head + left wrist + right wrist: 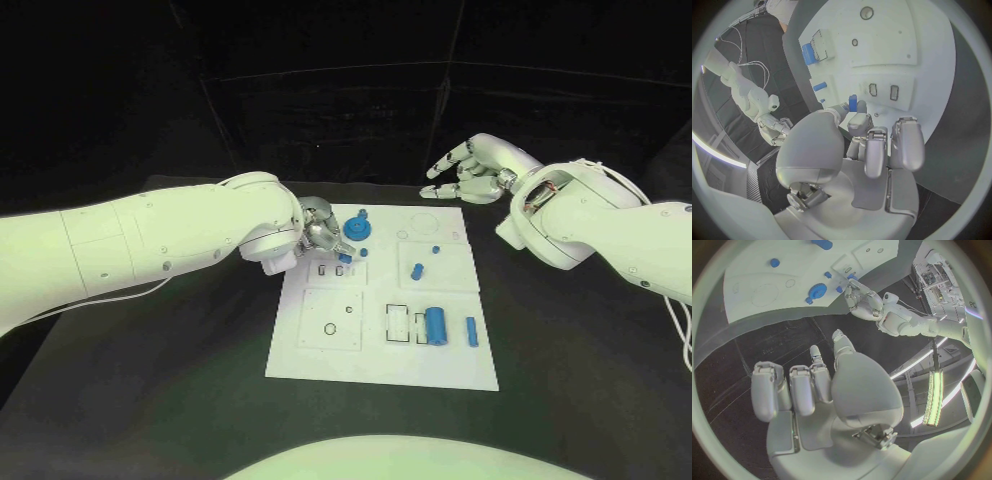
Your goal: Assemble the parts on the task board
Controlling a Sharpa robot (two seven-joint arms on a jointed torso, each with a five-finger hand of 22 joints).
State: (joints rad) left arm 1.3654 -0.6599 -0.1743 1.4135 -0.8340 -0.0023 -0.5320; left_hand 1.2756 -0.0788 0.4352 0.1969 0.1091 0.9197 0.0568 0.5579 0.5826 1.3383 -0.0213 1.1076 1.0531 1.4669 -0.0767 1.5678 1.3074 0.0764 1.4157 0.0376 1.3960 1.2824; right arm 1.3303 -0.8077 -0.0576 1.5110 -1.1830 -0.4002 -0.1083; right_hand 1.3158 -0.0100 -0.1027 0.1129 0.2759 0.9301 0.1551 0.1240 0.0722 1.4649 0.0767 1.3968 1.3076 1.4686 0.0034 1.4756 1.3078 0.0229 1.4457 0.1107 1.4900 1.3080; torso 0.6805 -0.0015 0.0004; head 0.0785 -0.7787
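The white task board (329, 352) lies in the middle of the black table. My left hand (323, 236) is over its far left part, beside a blue gear (358, 231). Thumb and a fingertip (861, 107) pinch a small blue peg (852, 102) just above two small slots (873, 90). In the head view that small blue peg (345, 258) shows at the fingertips. My right hand (472, 170) hovers beyond the board's far right corner, fingers apart, holding nothing. A blue cylinder (436, 325) lies in a recess at the near right.
Other small blue parts (417, 270) lie scattered on the board's right half, and one (472, 330) is near the right edge. Black table (173, 350) surrounds the board on all sides. My left forearm (144, 245) stretches across the table's left side.
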